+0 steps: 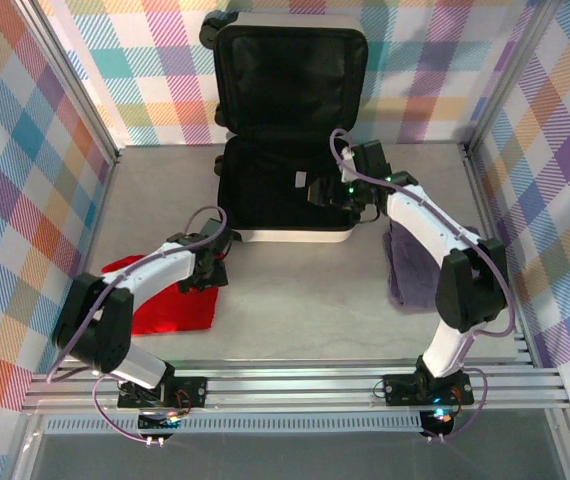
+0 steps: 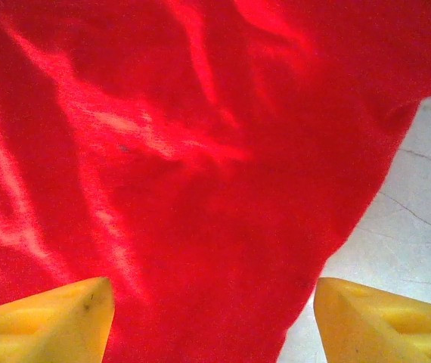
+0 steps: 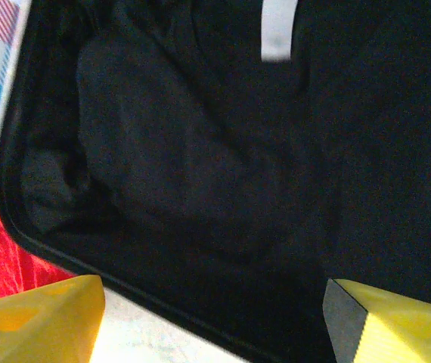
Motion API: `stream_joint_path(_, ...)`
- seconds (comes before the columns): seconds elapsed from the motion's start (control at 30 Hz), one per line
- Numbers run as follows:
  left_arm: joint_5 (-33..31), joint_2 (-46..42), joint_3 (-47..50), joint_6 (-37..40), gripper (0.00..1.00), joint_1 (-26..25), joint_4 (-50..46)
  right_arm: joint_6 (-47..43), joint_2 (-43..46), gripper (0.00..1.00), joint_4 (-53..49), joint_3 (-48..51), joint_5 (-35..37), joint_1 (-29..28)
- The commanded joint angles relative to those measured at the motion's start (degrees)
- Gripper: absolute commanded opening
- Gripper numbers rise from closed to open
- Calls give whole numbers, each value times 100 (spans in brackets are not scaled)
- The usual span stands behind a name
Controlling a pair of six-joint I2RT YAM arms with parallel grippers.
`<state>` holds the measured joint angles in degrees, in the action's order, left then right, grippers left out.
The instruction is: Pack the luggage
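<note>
1. Luggage lies open at 12 o'clock on the table, lid upright.
2. Right gripper, fingers spread wide, hovers over its black lining.
3. Left gripper, also spread wide, hangs above the red cloth at 8 o'clock.

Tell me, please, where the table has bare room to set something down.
Bare table lies between the red cloth and purple cloth, before the suitcase, and left of the suitcase. Crowded: the suitcase's right, under the right arm.
</note>
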<state>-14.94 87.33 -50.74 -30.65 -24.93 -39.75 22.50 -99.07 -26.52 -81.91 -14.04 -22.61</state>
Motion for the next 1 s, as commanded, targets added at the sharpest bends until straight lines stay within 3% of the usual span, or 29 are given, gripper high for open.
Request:
stream_joint_path(0.0, 432, 321, 57, -72, 70, -162, 440, 124, 495, 77, 288, 409, 56, -65)
stream_joint_path(0.23, 894, 642, 72, -238, 70, -669, 745, 44, 1196, 78, 128, 1181, 397, -83)
stream_joint_path(0.57, 1626, 1098, -171, -784, 69, -1644, 1382, 79, 1547, 78, 33, 1657, 549, -77)
stream_joint_path(0.8, 2394, 2051, -1207, -1188, 69, -2474, 2202, 146, 1664, 78, -89, 1891, 686, -67)
stream_joint_path(0.97, 2851, 2630, -2033, -1207, 68, -2751, 2527, 225, 1874, 80, -160, 2265, 765, 63)
